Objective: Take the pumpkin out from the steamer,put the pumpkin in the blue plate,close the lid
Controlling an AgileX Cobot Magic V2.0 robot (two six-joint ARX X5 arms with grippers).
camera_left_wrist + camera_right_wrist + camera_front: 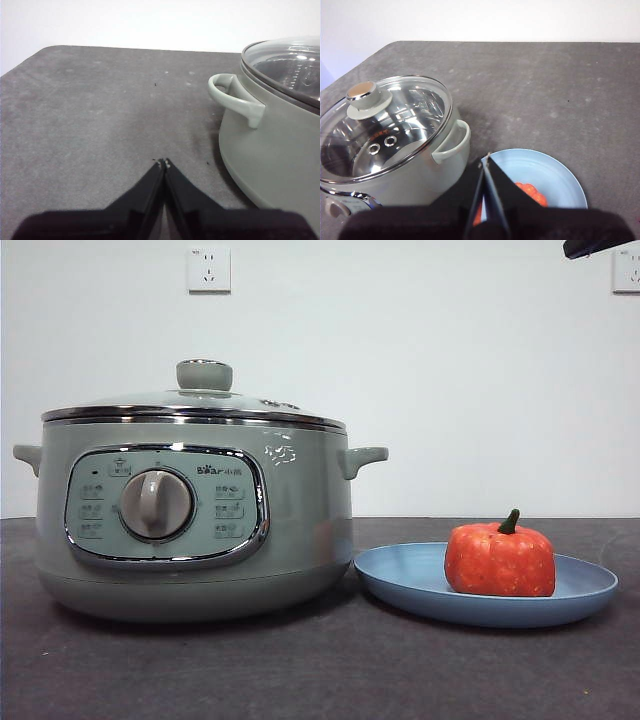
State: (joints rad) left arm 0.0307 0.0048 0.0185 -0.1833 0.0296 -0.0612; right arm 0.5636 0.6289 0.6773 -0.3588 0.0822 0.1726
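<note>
The sage-green steamer (195, 515) stands at the left of the front view, and the glass lid (200, 400) rests on it with its pale knob up. To its right, the orange-red pumpkin (500, 558) sits upright in the blue plate (400, 585). My right gripper (486, 156) hangs shut and empty high above the plate (555, 175), partly hiding the pumpkin (532, 192); the lid (385, 125) shows beside it. Shut and empty, my left gripper (163, 162) hovers over bare table beside the steamer's side handle (235, 97).
A dark grey mat (320, 670) covers the table. A white wall with two sockets (208, 268) stands behind. One black arm tip (598, 246) shows at the top right corner of the front view.
</note>
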